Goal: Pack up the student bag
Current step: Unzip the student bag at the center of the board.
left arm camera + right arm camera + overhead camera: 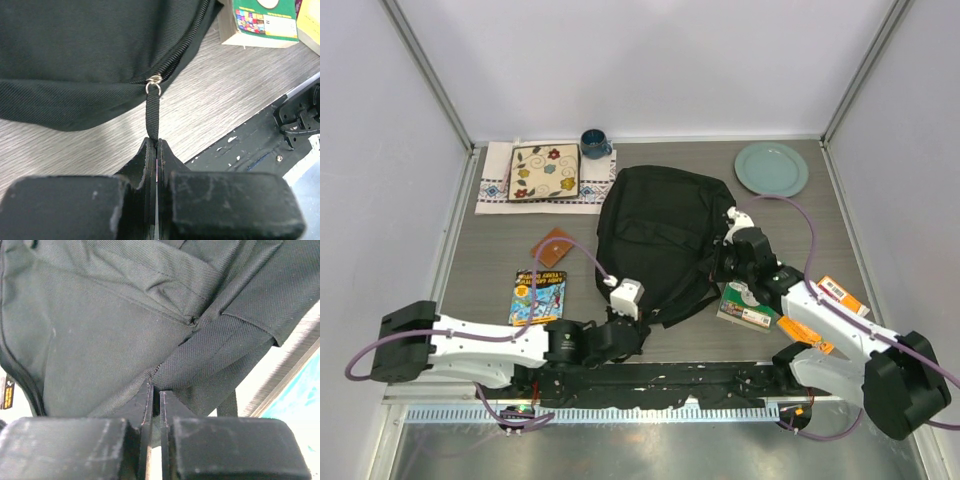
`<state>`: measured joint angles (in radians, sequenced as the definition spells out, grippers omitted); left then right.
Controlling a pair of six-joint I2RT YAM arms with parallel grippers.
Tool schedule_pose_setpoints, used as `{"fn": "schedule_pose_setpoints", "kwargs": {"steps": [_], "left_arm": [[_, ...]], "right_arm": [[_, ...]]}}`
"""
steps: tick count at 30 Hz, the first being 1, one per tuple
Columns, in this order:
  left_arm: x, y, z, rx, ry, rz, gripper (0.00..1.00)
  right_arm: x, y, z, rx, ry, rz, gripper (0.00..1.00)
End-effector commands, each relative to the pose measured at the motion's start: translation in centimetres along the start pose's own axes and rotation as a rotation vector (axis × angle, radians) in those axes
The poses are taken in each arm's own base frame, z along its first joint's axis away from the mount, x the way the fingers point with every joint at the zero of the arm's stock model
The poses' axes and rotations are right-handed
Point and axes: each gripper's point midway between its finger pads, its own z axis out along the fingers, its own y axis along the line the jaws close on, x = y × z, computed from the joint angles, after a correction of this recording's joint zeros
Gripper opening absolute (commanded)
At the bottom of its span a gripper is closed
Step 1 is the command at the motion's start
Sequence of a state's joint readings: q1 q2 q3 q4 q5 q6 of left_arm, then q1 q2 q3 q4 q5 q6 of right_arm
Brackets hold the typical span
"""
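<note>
Okay, my left hand (157, 146) is clenched on the black zip pull tab (153, 115), which runs taut up to its metal ring (153, 88) on the student bag (75, 55). My right hand (155, 390) is pinched shut on a fold of bag fabric beside a strap (220, 355). The bag lies flat mid-tabletop (500, 260), between both arms.

Step, as I judge it: unzip. To do it well, drag the tab along the line of teeth (187, 40), not straight away from the bag. Hold the right pinch firm so the bag does not slide, and go slow on the curve.

Visible teeth look parted just beside the slider, but the bag's inside is hidden, so contents unknown. Teal plate (771, 168) is bare. Blue mug (595, 143): contents too small to tell. Comic (538, 297) and green book (742, 312) lie outside on the tabletop.
</note>
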<state>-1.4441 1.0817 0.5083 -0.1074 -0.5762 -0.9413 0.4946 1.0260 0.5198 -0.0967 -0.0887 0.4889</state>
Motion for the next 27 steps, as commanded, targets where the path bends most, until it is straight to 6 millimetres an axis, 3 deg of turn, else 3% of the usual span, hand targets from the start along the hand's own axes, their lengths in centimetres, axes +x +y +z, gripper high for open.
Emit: {"fn": "schedule_pose_setpoints", "kwargs": {"steps": [1,2,4,5,8,11,12,13,15,19,22,27], "left_arm": [[-0.7,-3.8,0.9,0.059,-0.032,0.025,0.0],[-0.5,-3.9,1.1,0.057,-0.031,0.014,0.0],[-0.9,-4.1,1.6,0.052,-0.059,-0.01,0.0],[-1.0,-4.1,1.6,0.046,-0.068,-0.019,0.0],[-2.0,-4.0,1.5,0.037,-0.111,-0.033,0.0],[-2.9,-3.9,1.3,0.025,-0.138,-0.018,0.0],[-3.2,-3.9,1.2,0.022,-0.144,-0.015,0.0],[-3.5,-4.0,1.0,0.027,-0.15,-0.014,0.0],[-3.7,-4.1,0.9,0.032,-0.158,-0.019,0.0],[-3.8,-4.1,0.8,0.038,-0.164,-0.016,0.0],[-3.8,-4.1,0.9,0.036,-0.164,-0.016,0.0],[-3.9,-4.2,0.8,0.045,-0.165,-0.021,0.0]], "right_arm": [[-6.0,-0.4,0.3,0.099,-0.146,-0.027,0.14],[-5.7,-0.9,0.4,0.126,-0.133,0.006,0.3],[-4.4,-1.7,0.1,0.168,-0.089,0.044,0.46],[-4.4,-1.9,-0.5,0.183,-0.099,0.065,0.65],[-2.5,-2.8,-1.9,0.223,-0.086,0.191,0.76],[-1.2,-2.2,-4.0,0.17,-0.121,0.325,0.78],[-1.4,-0.7,-5.2,0.08,-0.141,0.358,0.79],[-0.2,-0.7,-5.2,0.061,-0.124,0.423,0.79],[0.5,1.3,-6.0,-0.062,-0.101,0.494,0.79],[3.6,2.4,-5.5,-0.117,-0.021,0.624,0.78],[5.1,3.4,-4.8,-0.121,0.009,0.626,0.79],[6.3,6.1,-3.2,-0.135,0.053,0.628,0.79]]}}
